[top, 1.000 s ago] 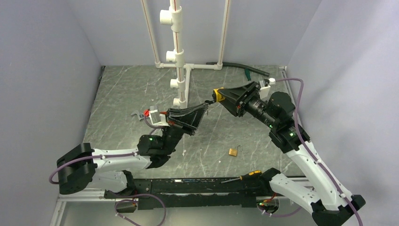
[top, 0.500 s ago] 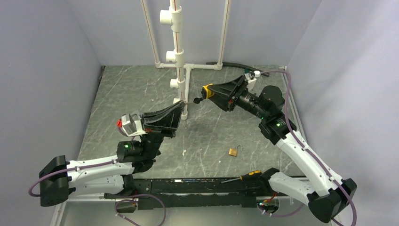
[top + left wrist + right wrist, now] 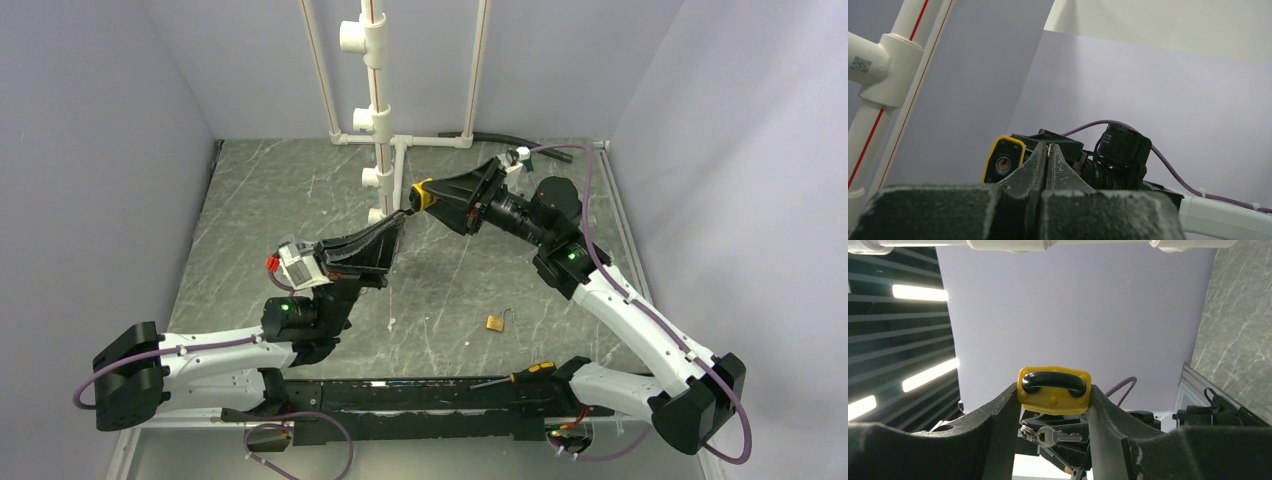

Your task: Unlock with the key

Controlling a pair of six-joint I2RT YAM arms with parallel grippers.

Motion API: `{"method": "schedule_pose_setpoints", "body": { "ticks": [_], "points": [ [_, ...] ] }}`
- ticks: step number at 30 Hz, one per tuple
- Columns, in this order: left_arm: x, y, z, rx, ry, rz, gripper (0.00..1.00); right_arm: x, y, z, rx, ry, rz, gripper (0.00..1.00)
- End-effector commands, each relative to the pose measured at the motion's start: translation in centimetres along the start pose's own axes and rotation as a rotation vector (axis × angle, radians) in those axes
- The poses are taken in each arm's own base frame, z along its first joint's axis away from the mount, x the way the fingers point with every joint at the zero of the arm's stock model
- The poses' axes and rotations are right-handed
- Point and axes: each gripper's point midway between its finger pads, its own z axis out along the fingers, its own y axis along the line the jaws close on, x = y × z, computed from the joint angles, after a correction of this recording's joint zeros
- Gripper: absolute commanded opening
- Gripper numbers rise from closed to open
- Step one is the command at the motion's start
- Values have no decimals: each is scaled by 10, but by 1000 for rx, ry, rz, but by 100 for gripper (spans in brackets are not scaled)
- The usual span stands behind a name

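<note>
My right gripper (image 3: 418, 198) is shut on the yellow-and-black padlock (image 3: 424, 192) and holds it in the air beside the white pipe stand. In the right wrist view the padlock (image 3: 1054, 390) sits clamped between the fingers. In the left wrist view its keyhole face (image 3: 1003, 161) points at me. My left gripper (image 3: 400, 216) is shut on the small silver key (image 3: 1060, 436), which hangs on a ring with its blade sideways. Only a sliver of it shows between the left fingertips (image 3: 1048, 146). The left gripper tip is just in front of the keyhole and close to it.
A white PVC pipe stand (image 3: 377, 120) rises right beside both gripper tips. A small brass padlock (image 3: 496, 322) lies on the marble table, and a black-and-yellow screwdriver (image 3: 518, 376) lies near the front edge. A black hose (image 3: 510, 141) lies at the back.
My right gripper has carried the padlock left toward the pipe stand. My left gripper swung left, then came back up to meet the padlock; the two tips are now almost touching.
</note>
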Motion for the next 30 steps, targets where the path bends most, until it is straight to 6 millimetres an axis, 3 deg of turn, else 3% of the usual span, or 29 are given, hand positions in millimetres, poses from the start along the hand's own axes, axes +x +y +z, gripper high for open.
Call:
{"method": "schedule_pose_setpoints", "body": {
  "ticks": [1, 10, 21, 30],
  "points": [
    [-20, 2, 4, -8, -72, 49, 0, 14, 60, -10, -185, 32, -65, 0],
    [-17, 16, 4, -68, -66, 138, 0, 16, 62, -10, -183, 40, -64, 0],
    [-11, 16, 12, -56, -59, 236, 0, 21, 64, -8, -184, 58, -59, 0],
    [-25, 15, 13, -61, -88, 264, 0, 21, 56, -8, -162, 49, -64, 0]
  ]
}}
